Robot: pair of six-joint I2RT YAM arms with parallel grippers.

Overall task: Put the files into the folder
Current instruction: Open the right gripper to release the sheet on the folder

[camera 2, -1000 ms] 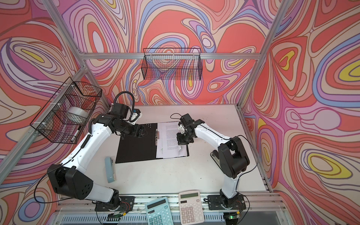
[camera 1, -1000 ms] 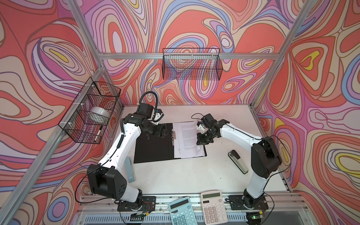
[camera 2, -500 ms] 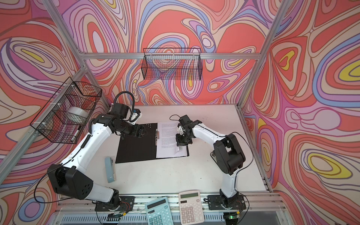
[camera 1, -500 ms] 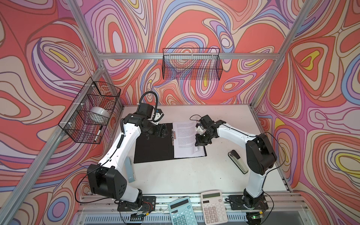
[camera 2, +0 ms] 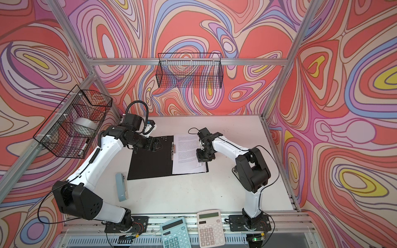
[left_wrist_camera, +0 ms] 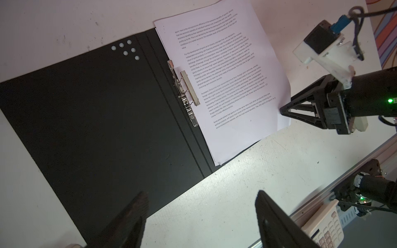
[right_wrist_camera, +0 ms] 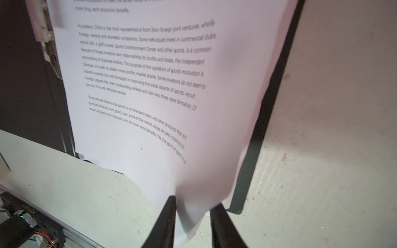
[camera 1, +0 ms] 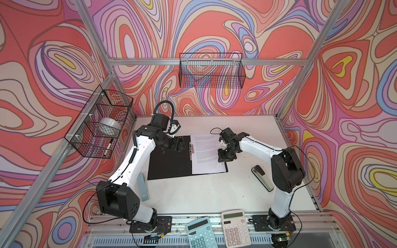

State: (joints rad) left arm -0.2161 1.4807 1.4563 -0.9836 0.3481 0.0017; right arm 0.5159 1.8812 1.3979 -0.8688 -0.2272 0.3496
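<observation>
Now the files (camera 1: 206,152) lie on the right leaf of the open folder (camera 1: 169,163), mid-desk toward the far edge, beside its metal clip (left_wrist_camera: 187,90). My right hand (right_wrist_camera: 194,200) stands with jaws parted loosely around the sheets' lifted near corner. My left hand (left_wrist_camera: 202,193) hovers open above the black cover. I judge it best to draw the right hand straight back, letting that corner settle flat.

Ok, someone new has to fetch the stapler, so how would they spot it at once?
On the white table, look right of the open black folder, beside the right arm at its elbow. The stapler lies flat there: long and narrow, black on top with a silvery base, unlike the blue calculator and pink calculator at the front rail.
</observation>
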